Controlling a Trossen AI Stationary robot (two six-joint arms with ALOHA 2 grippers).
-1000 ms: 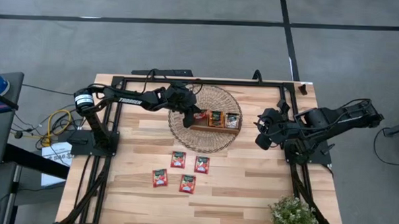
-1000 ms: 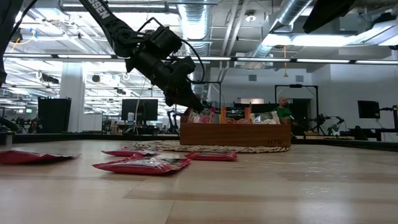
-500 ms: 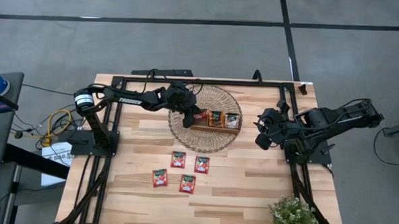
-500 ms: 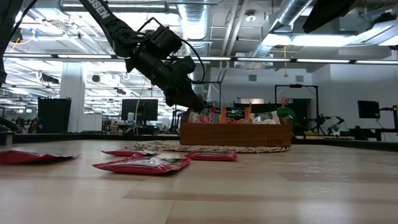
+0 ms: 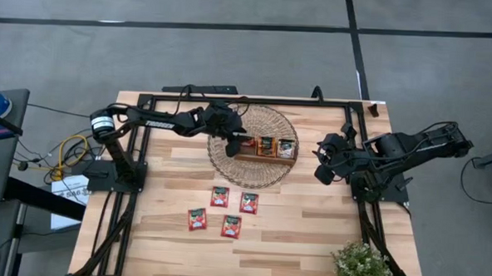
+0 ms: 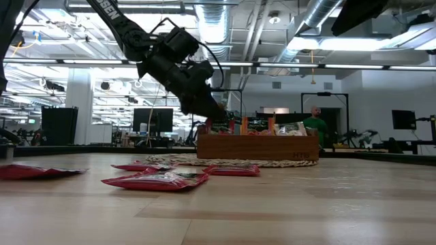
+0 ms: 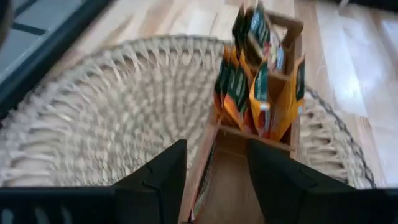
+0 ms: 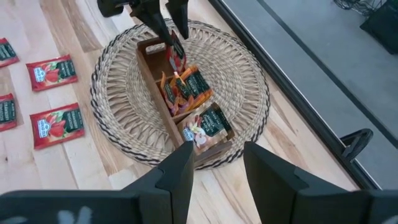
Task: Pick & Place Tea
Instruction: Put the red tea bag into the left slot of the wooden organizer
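Tea (image 8: 176, 53) drops into the tray's (image 5: 264, 153) left compartment; left hand (image 5: 234, 144) spread (right hand (image 5: 321, 170) idle, part-open). Next: fetch a bench (image 5: 308, 232) sachet (image 5: 219, 196).

four red tea sachets (image 5: 219, 196) lay flat on the table (image 5: 308, 232), short of the round woven mat (image 5: 281, 123). one wooden tray (image 5: 265, 155) on that mat, three compartments; upright sachets inside too packed to count. one potted plant (image 5: 362, 268).
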